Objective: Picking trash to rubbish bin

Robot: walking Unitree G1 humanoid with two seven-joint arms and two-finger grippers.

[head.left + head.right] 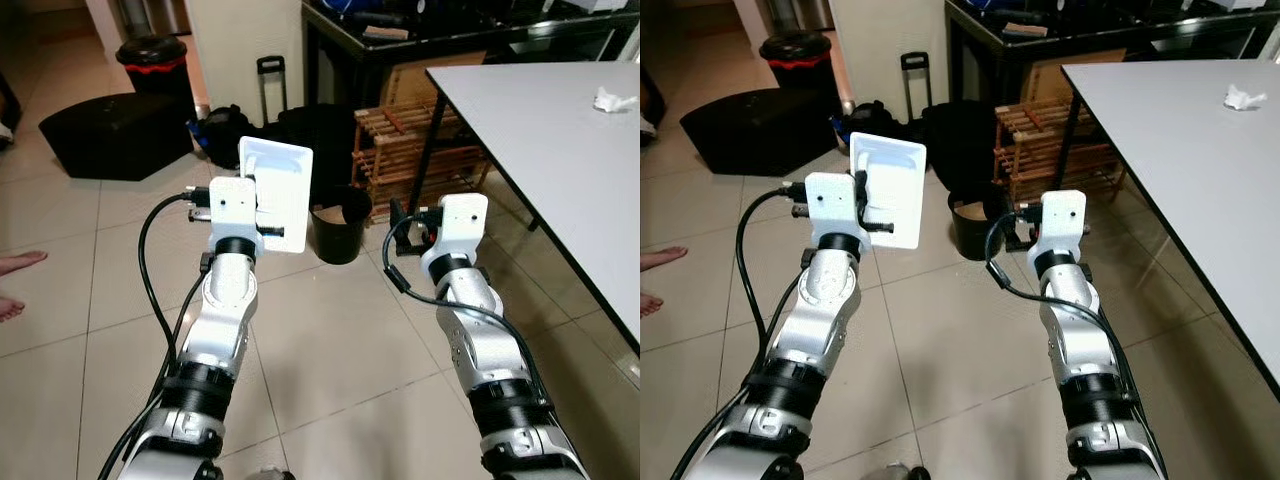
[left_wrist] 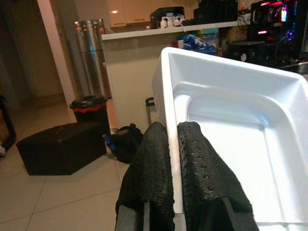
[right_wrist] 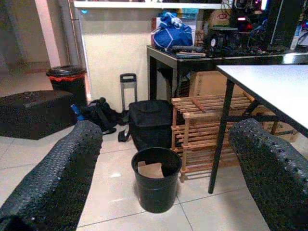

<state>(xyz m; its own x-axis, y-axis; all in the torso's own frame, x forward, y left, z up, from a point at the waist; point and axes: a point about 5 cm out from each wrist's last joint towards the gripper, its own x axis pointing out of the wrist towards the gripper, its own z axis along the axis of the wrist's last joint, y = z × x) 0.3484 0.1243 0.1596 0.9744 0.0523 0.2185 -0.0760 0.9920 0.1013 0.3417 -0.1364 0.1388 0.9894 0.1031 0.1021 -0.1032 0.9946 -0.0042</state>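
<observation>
My left gripper (image 2: 173, 159) is shut on the rim of a white foam tray (image 1: 277, 190), which I hold upright in front of me, above the tiled floor. A small black rubbish bin (image 1: 340, 225) stands on the floor just right of the tray, with a piece of brown cardboard (image 3: 152, 169) inside it. My right gripper (image 3: 166, 163) is open, held level and pointing at the bin, with nothing between its fingers. A crumpled white tissue (image 1: 613, 99) lies on the grey table (image 1: 560, 150) at the far right.
A wooden rack (image 1: 405, 150) and the table's black leg (image 1: 428, 150) stand right behind the bin. Black bags (image 3: 151, 122) and a black box (image 1: 115, 135) sit further back, beside a taller bin with a red liner (image 1: 152, 62). A person's bare foot (image 1: 18, 265) is at the left edge.
</observation>
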